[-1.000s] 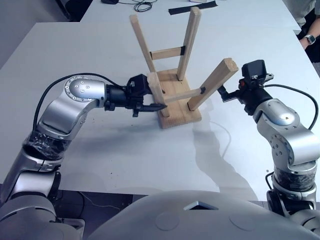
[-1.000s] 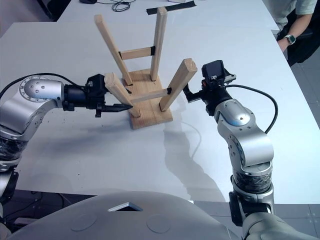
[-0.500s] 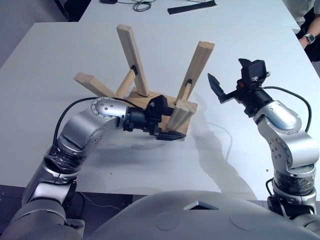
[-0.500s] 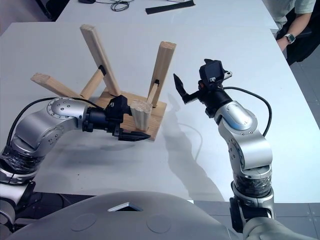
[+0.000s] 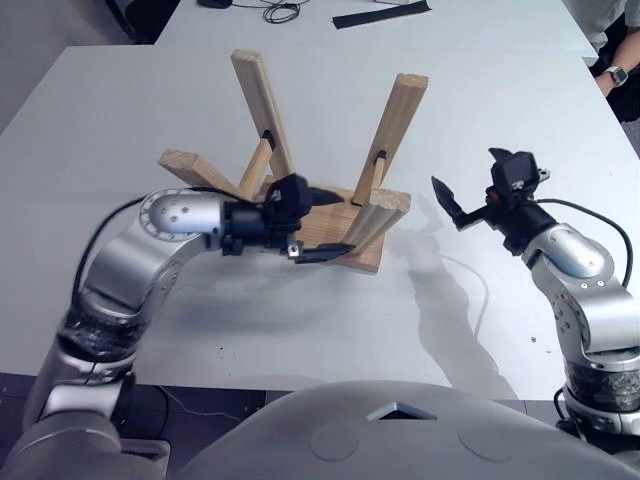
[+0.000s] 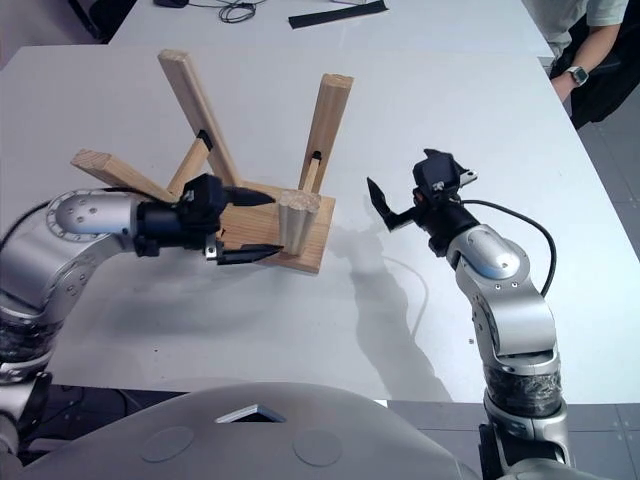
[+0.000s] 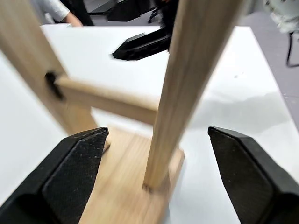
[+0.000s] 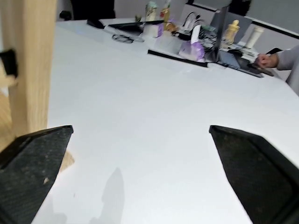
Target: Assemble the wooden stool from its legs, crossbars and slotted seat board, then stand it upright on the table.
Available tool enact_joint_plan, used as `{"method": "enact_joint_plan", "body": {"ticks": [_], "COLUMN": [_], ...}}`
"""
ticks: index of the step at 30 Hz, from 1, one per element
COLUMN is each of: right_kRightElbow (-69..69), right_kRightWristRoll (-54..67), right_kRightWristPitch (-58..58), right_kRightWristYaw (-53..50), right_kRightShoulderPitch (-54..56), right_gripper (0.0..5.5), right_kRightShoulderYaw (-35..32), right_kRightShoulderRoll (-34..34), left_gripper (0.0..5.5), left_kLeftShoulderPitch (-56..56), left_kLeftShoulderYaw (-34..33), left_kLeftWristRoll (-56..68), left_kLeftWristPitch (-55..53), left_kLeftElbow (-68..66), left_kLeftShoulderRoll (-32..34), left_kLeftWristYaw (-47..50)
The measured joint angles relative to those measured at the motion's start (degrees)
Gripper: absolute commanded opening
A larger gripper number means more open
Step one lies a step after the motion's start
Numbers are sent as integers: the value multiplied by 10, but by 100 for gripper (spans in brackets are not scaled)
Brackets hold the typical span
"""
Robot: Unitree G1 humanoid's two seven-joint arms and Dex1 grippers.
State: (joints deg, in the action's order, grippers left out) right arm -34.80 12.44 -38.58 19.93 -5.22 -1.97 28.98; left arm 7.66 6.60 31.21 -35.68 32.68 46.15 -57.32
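Observation:
The wooden stool [image 5: 320,195] lies upside down, its slotted seat board [image 5: 352,252] flat on the white table [image 5: 300,330] and its legs pointing up and outward, joined by crossbars [image 7: 107,100]. My left gripper [image 5: 322,224] is open at the seat's near-left side. Its fingers [image 7: 70,182] stand wide apart, and the near leg [image 7: 187,84] rises just beyond them in line with the gap. My right gripper [image 6: 390,208] is open too, a hand's width to the right of the stool and touching nothing. The right wrist view has a leg [image 8: 23,65] beside its fingers [image 8: 257,172].
A black strip [image 5: 382,14] and cables [image 5: 285,10] lie at the table's far edge. A person's arm with a watch [image 5: 620,75] rests at the far right corner. A thin cable's shadow runs across the table near my right arm.
The stool swung round on the table a second ago and has since barely shifted. My left gripper shifted a little at the seat's front edge and opened. My right gripper moved only slightly.

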Motion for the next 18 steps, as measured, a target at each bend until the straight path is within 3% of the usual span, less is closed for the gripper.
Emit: {"method": "enact_joint_plan", "body": {"ticks": [4, 7, 13, 18], "right_kRightElbow": [-9, -14, -20, -8], "right_kRightWristRoll": [-6, -20, -28, -60], "right_kRightWristPitch": [5, 22, 32, 42], "right_kRightWristYaw": [58, 86, 91, 68], "right_kRightShoulderPitch": [-59, -95, -139, -141], "right_gripper": [540, 540, 465, 393], "right_kRightShoulderYaw": [17, 29, 44, 69], "right_kRightShoulderRoll": [55, 83, 87, 70], "left_gripper": [396, 396, 321, 319], "left_kLeftShoulderPitch": [-179, -268, -181, -117], "left_kLeftShoulderYaw": [-87, -131, -129, -109], "left_kLeftWristRoll": [23, -7, -142, -217], "left_kLeftWristPitch": [60, 144, 238, 325], "left_kLeftElbow": [29, -20, -267, -380], "left_kLeftShoulderRoll": [94, 122, 54, -11], "left_kLeftWristYaw": [-136, -197, -52, 46]}}
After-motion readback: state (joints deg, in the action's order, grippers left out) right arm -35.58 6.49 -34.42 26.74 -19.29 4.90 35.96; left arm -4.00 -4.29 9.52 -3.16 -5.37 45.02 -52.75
